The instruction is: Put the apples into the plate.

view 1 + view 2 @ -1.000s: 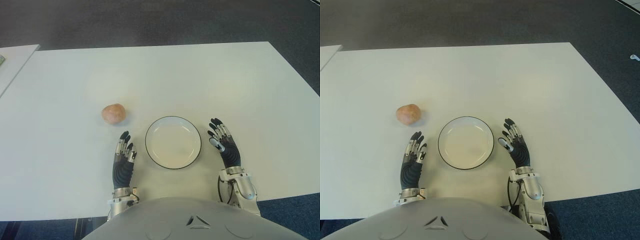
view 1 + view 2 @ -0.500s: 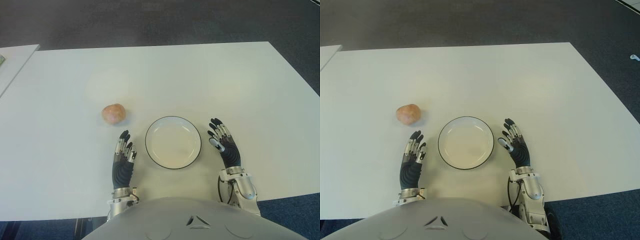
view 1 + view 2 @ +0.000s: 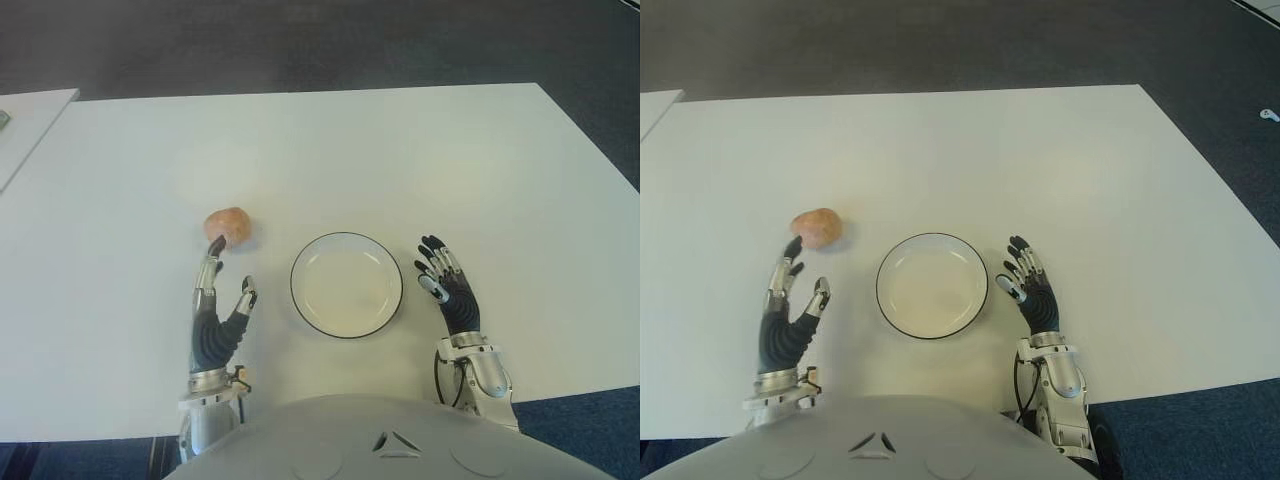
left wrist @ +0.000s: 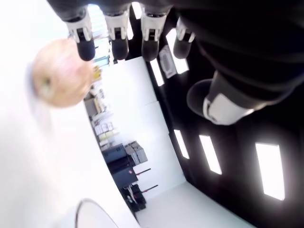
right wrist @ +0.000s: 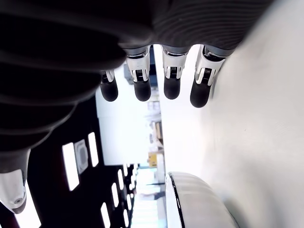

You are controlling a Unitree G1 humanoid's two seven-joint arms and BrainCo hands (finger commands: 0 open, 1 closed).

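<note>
The left hand (image 3: 214, 320) has swung out to the left and reached farther across the bench (image 3: 400, 150), away from its earlier spot beside the plate (image 3: 346, 284). Its fingers are spread and hold nothing, with the fingertips (image 4: 86, 49) just short of the apple (image 3: 228, 226). The apple lies where it was, left of and beyond the empty plate. This looks like the start of the reach; grasping remains. The right hand (image 3: 447, 290), fingers apart, shows just right of the plate.
</note>
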